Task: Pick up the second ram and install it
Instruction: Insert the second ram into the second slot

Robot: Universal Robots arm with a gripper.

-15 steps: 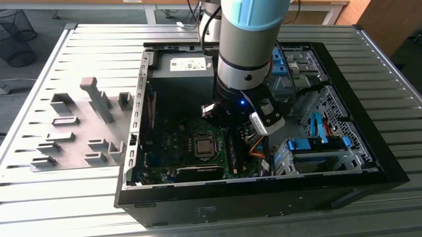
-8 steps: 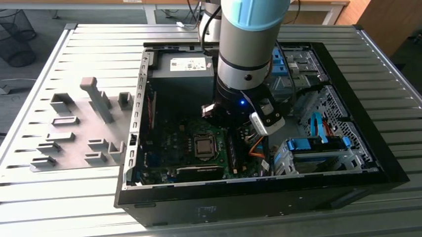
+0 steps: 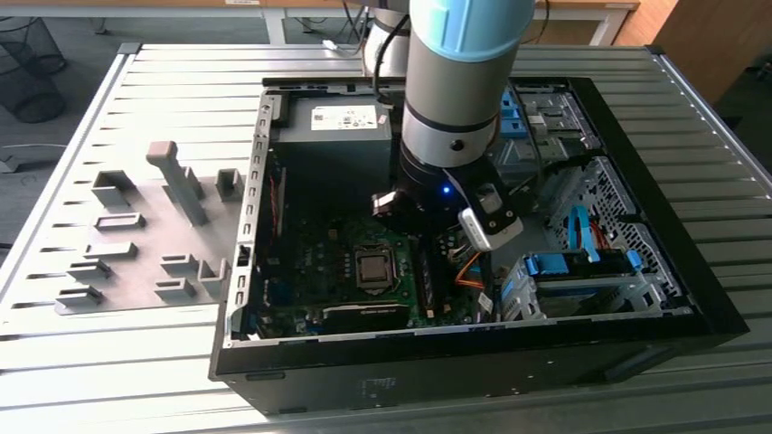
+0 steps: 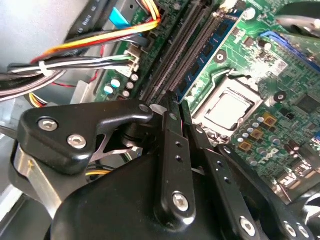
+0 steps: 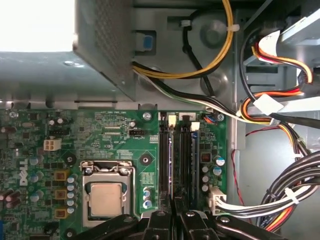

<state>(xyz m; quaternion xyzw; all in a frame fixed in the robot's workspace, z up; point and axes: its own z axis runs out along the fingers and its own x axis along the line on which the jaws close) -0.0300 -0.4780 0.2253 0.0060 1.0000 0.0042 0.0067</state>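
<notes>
The second ram (image 4: 212, 42) is a thin blue stick with dark chips. It stands on edge in one of the black slots beside the processor socket (image 4: 230, 107). In the first wrist view it shows as a narrow blue strip (image 5: 171, 155) between the slots. My gripper (image 4: 179, 102) hangs low over the slots, inside the open computer case (image 3: 483, 353). Its two black fingers (image 4: 170, 145) are drawn close together on the stick's near part. That stick runs straight into the gap of the gripper (image 5: 174, 206) in both wrist views. The part of it under the fingers is hidden.
Bundles of coloured cables (image 5: 280, 195) lie close beside the slots. The power supply box (image 3: 332, 136) and blue drive brackets (image 3: 567, 267) crowd the case around the arm (image 3: 449, 172). A grey holder plate with blocks (image 3: 145, 235) lies on the table at the exterior view's left.
</notes>
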